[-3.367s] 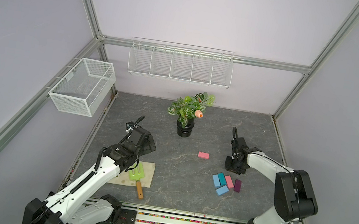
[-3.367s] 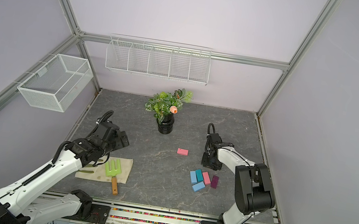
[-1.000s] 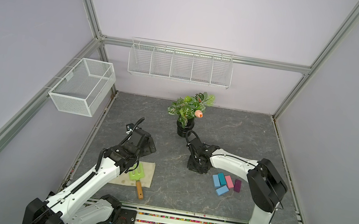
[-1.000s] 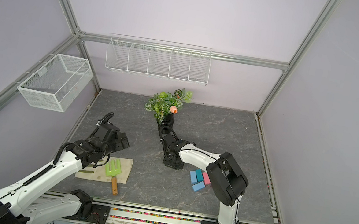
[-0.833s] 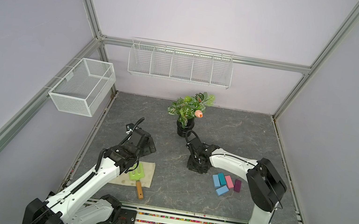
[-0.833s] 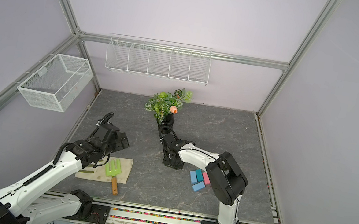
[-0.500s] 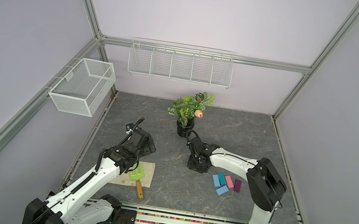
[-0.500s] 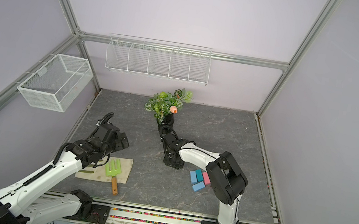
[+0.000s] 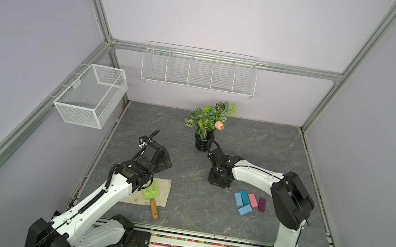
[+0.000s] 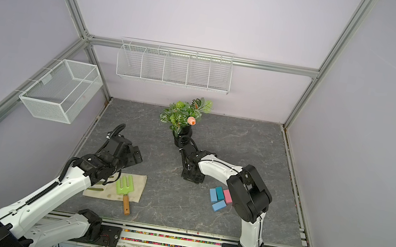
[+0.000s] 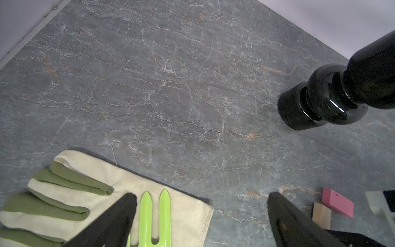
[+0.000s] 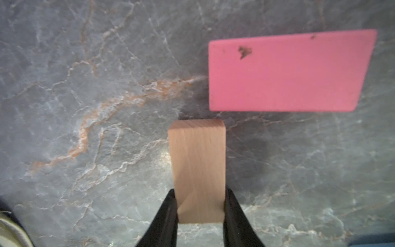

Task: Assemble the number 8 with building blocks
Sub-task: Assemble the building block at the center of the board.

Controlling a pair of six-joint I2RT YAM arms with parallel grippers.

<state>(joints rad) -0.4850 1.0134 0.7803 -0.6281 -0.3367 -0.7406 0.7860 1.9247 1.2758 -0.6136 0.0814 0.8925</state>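
Near edge of desk (image 9: 190,210): green garden fork (image 9: 150,193) lies on a gardening glove (image 9: 164,188). Neither belongs to the job.

Same depth, toward the right arm's base: a loose huddle of five blocks. Light blue block (image 9: 237,199), teal block (image 9: 244,197), huddle pink block (image 9: 253,200), dark purple block (image 9: 262,204), second light blue block (image 9: 244,210). All lie flat, touching or just beside one another, and none is arranged into a figure.

Left claw (image 11: 202,195): spread wide, empty, hanging over the fork tines and glove.

Mid-desk: right claw (image 12: 199,192) is pinching the tan block (image 12: 197,162) by its long sides, near one end. The tan block's free end sits at a corner of the lone pink block (image 12: 288,72), at a right angle to it. Touching or just apart, cannot tell. Cannot tell either whether the tan block rests on the desk.

Far: black plant pot (image 9: 201,143), apart from the work.

Judgement: the number 8 is barely begun. One piece is laid and a second is being positioned. No loop is formed. Five blocks are left to fetch.
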